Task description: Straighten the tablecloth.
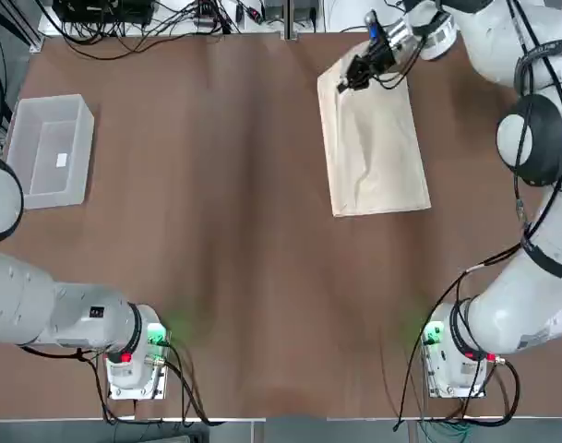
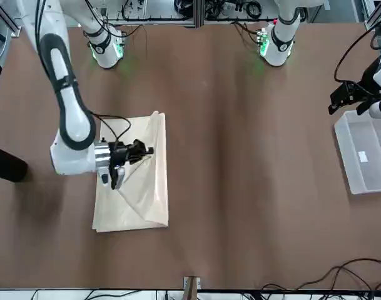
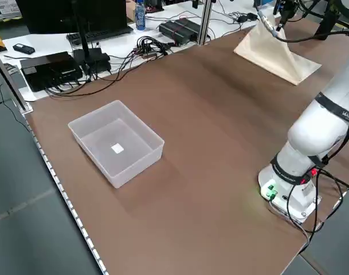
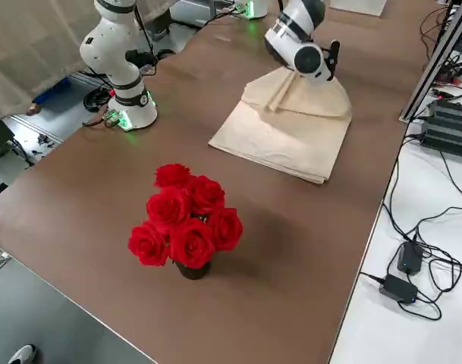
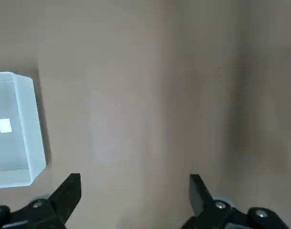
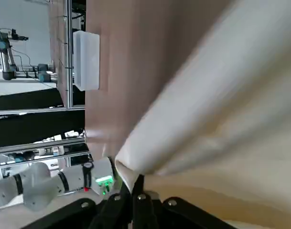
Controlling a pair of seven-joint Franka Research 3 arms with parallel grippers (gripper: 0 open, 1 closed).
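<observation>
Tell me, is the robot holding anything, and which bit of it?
Yes, the right gripper pinches the cream cloth by a raised fold or edge above the table. The left gripper, near the plastic bin, holds nothing.

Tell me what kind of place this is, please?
It looks like a robotics lab or test room. Two robot arms are mounted at one large brown table, loose cables and black boxes crowd a white bench beside it, and a computer monitor stands there too.
</observation>
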